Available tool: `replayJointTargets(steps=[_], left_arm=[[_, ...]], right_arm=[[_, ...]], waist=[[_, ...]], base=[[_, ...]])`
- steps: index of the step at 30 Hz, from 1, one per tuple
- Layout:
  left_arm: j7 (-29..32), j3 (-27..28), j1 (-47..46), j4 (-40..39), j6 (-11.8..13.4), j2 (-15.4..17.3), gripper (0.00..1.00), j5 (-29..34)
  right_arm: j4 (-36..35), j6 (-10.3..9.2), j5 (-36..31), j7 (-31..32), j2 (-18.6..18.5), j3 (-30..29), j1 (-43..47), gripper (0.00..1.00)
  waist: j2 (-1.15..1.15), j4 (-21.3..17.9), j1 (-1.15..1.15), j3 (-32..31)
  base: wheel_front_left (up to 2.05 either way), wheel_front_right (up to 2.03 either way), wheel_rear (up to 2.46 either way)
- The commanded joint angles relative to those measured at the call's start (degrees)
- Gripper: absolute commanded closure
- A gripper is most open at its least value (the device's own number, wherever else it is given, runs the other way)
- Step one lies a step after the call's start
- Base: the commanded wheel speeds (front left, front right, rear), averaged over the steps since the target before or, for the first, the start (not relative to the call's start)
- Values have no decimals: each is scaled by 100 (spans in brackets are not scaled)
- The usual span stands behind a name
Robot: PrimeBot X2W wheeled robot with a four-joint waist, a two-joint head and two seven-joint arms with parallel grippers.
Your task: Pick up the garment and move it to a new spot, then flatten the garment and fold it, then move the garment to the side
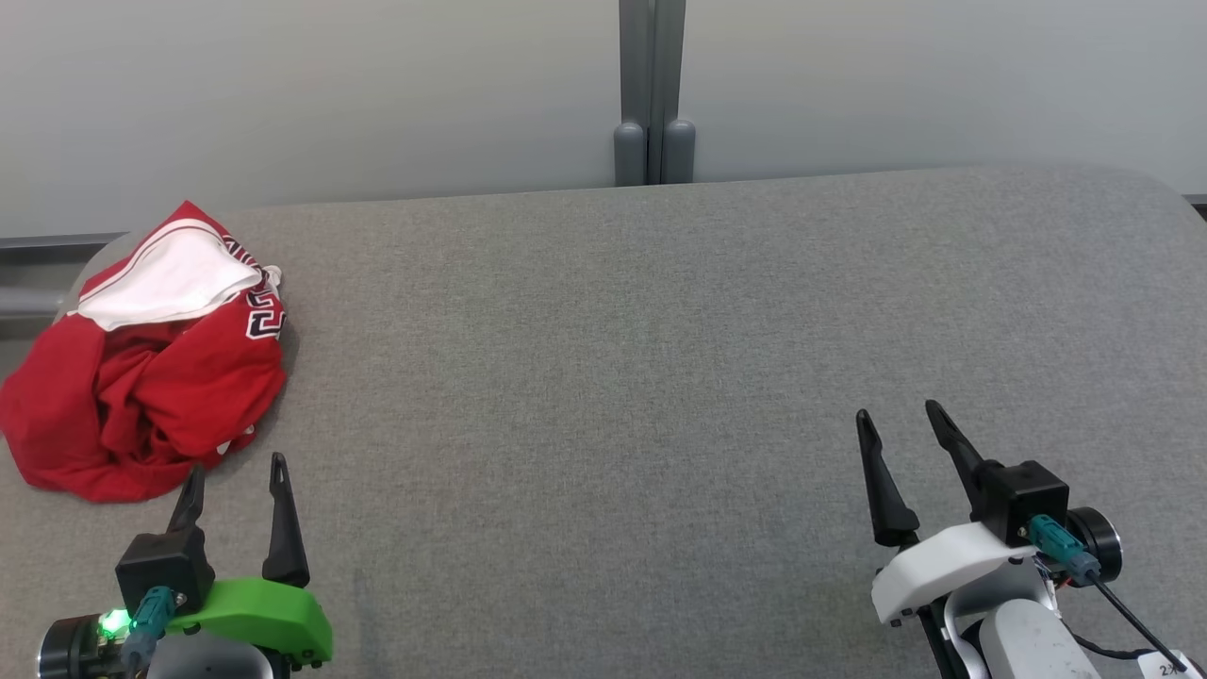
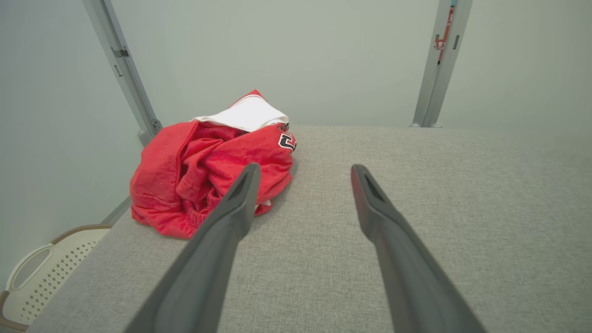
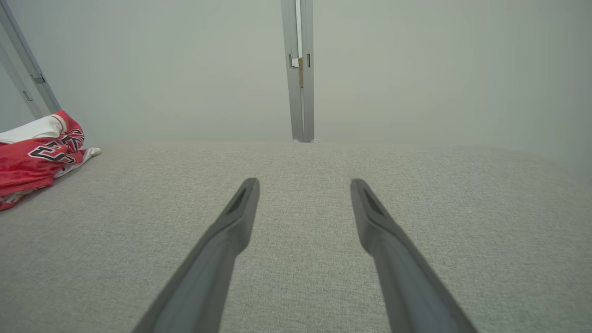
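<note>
The grey table [image 1: 660, 377] holds a red shirt [image 1: 141, 396] bunched at its edge, frame left. The left gripper [image 1: 236, 464] and right gripper [image 1: 897, 411] gape empty; a shallow pinch might shove it off.

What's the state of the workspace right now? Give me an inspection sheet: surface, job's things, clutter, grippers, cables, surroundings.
Surface: grey fabric-covered tabletop, flat.
Job's things: crumpled red jersey garment with white lining and dark lettering, bunched at the tabletop's far left edge, not flattened.
Clutter: nothing seen.
Grippers: left gripper, fingers open, empty, close to the garment's near edge; right gripper, fingers open, empty, over the tabletop's right side.
Cables: black cable with a teal plug at the right wrist.
Surroundings: pale grey wall panels and grey metal post behind; cream perforated plastic basket below the tabletop's left edge.
</note>
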Motion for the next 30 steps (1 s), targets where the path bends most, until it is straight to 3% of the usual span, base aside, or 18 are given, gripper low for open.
replayJointTargets(steps=[1, 11, 30], left_arm=[[-10, 17, 77, -25, 38, 65, 0, 118], [-42, 40, 91, 10, 77, 81, 0, 17], [-162, -32, 54, 22, 145, 157, 0, -58]], right_arm=[[43, 0, -127, -50, -25, -11, -60, 0], [153, 0, 694, -51, -25, 16, -99, 0], [103, 0, 789, -51, -24, 152, -114, 0]], waist=[[0, -2, 0, 2], [0, -15, 0, 8], [0, 58, 0, 52]], base=[[0, 0, 0], [0, 0, 0], [0, 0, 0]])
